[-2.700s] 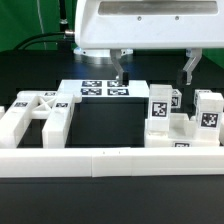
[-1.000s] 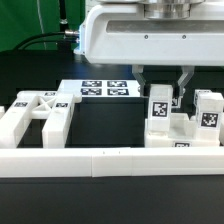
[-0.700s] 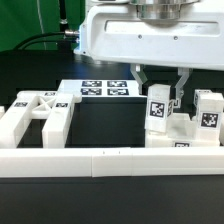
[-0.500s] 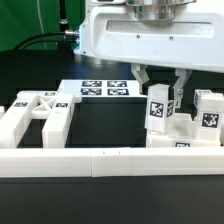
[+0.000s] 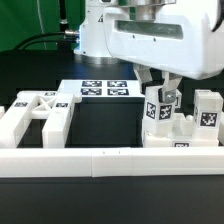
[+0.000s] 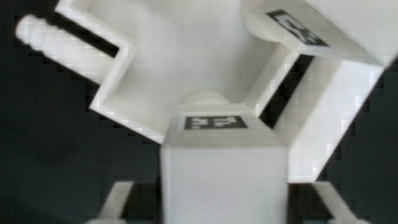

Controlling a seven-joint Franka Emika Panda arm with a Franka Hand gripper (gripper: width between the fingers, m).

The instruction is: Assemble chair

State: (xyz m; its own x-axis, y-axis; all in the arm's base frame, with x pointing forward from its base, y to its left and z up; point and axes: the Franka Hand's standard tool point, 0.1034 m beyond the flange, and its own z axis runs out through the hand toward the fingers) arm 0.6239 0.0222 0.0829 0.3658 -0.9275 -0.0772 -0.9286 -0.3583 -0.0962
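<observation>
The end effector (image 5: 160,93) was clamped on a short tagged post (image 5: 157,111) of the chair, one finger on each side of its upper part, among the white pieces at the exterior view's right. The post stood in the white seat piece, directly beneath the end effector, its long axis near upright but leaning slightly. The next move likely was to turn the post further, screwing it into the seat piece; the X-braced frame (image 5: 40,112) lay well apart on the table (image 5: 110,126).

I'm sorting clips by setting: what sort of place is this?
Probably a robotics lab test bench: the gripper holds a tagged white post, an X-braced frame lies on the black table, and the marker board lies beyond.
</observation>
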